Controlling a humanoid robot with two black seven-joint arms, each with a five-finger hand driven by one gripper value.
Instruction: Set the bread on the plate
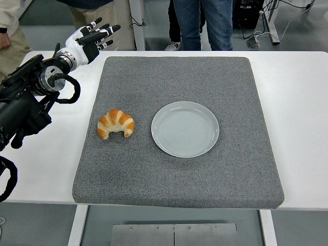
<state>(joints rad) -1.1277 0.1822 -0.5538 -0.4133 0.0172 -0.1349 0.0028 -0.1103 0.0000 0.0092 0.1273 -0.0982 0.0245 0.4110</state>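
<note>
The grey mat (205, 174), coarse and felt-like, is covering most of the white counter (297, 102), and the bread (116, 123) (a glossy, ridged, crescent-shaped croissant) is lying on it just left of the plate (185, 128), not touching it. The plate is sitting bare, round, smooth and pale grey-blue. Farther back, the left hand (92, 37) is hovering over the counter's far left corner, fingers spread and holding nothing. The reach looks barely begun; next the hand needs to be descending toward the bread for a gentle grasp.
</note>
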